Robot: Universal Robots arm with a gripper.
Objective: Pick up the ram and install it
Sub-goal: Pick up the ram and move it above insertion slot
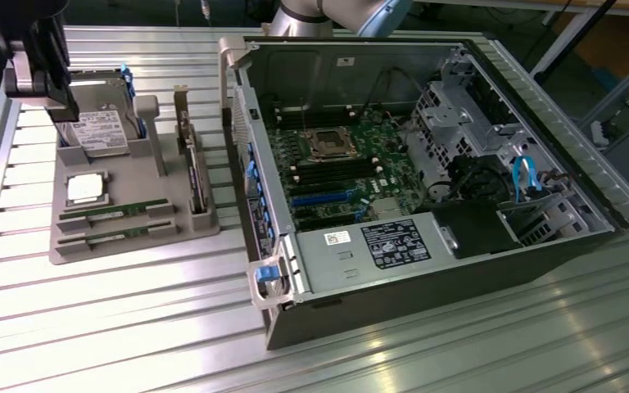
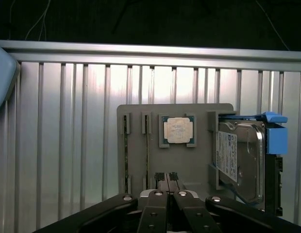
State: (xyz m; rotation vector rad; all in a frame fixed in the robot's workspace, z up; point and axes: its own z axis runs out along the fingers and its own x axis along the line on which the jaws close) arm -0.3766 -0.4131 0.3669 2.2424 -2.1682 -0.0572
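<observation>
**Inspector:** Open black tower computer case (image 1: 435,282), motherboard exposed, stands just beside the grey plastic parts tray (image 1: 140,184). Claw?

**Assistant:** The black two-finger gripper (image 2: 166,177) hangs over the tray, clenched on nothing. Two thin green ram sticks (image 1: 112,212) sit in adjacent tray slots, untouched.

**Inspector:** Hazards?

**Assistant:** In my judgement, a skewed descent could catch both sticks or jam one in its slot. The silver hard drive (image 1: 101,127), upright bracketed expansion card (image 1: 194,184) and square silver CPU (image 1: 85,188) crowd them.

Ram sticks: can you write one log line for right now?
ram sticks: both slotted in tray | gripper: above tray, apart from sticks | jaws: together, empty
</observation>
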